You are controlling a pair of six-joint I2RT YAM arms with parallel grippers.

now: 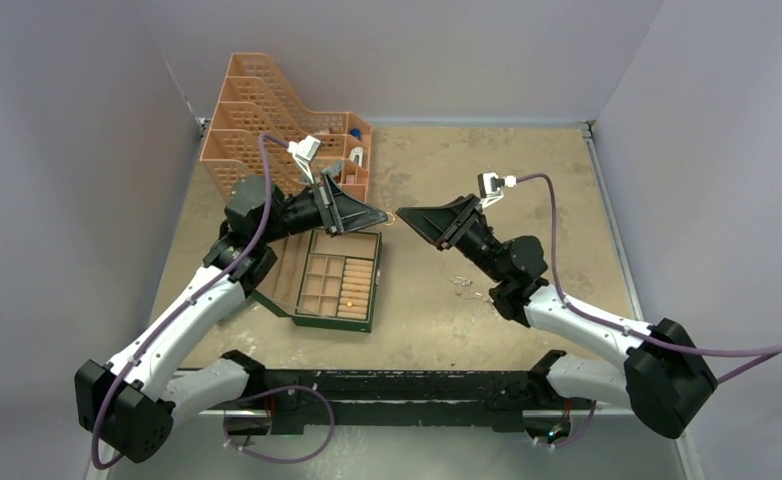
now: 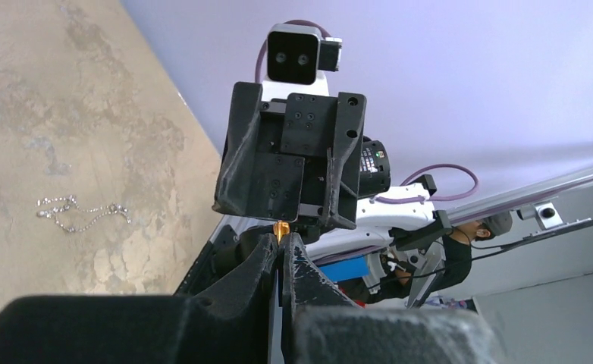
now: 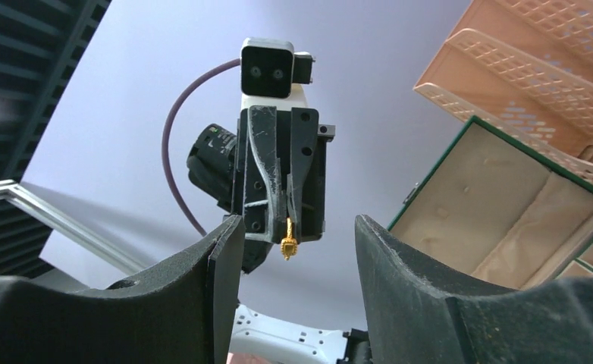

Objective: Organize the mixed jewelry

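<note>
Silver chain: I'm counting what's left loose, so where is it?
In the top view the silver chain lies on the table, right of the green box, beside the right arm.

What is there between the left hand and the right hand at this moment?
A small gold piece, pinched in the tips of the shut left hand, hangs just before the open right hand. The right wrist view shows it clearly.

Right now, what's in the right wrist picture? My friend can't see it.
The left end effector faces the camera, pinching a tiny gold jewelry piece. The right end effector, open, frames it. An open green jewelry box and peach mesh organizer are at right.
</note>
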